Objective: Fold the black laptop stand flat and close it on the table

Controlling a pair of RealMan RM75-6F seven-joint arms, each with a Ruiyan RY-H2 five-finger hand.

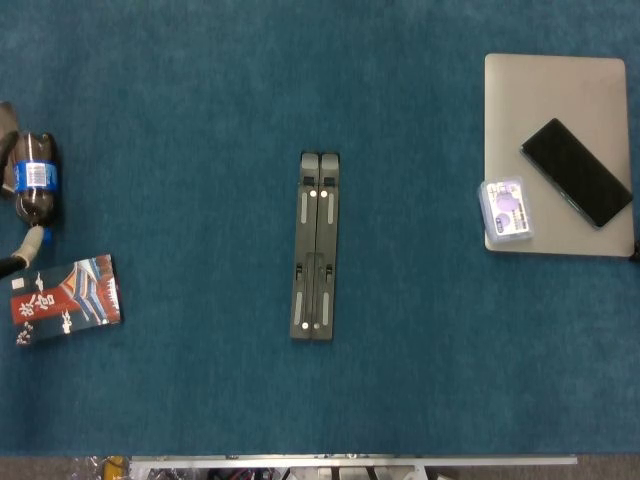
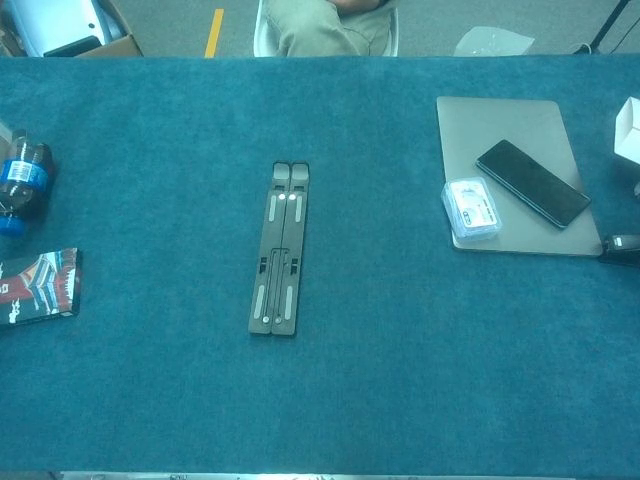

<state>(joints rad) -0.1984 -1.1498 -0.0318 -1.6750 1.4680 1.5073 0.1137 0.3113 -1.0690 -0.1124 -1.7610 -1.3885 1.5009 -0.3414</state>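
The job looks done. The black laptop stand (image 1: 316, 246) lies folded flat and shut, long and thin, in the middle of the blue tabletop (image 1: 200, 400). Far to its right sits a gray laptop (image 1: 557, 90). My left hand is off to the side, with the fingers open. My right hand does not show, so I cannot tell about its fingers.

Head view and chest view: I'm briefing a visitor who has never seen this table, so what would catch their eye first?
First, the black laptop stand, folded flat and shut, lying lengthwise alone at the middle of the blue table. Next, the grey laptop at the right, with a black phone lying slantwise on it and a small clear case at its near left corner. At the left edge lie a bottle and a red packet.
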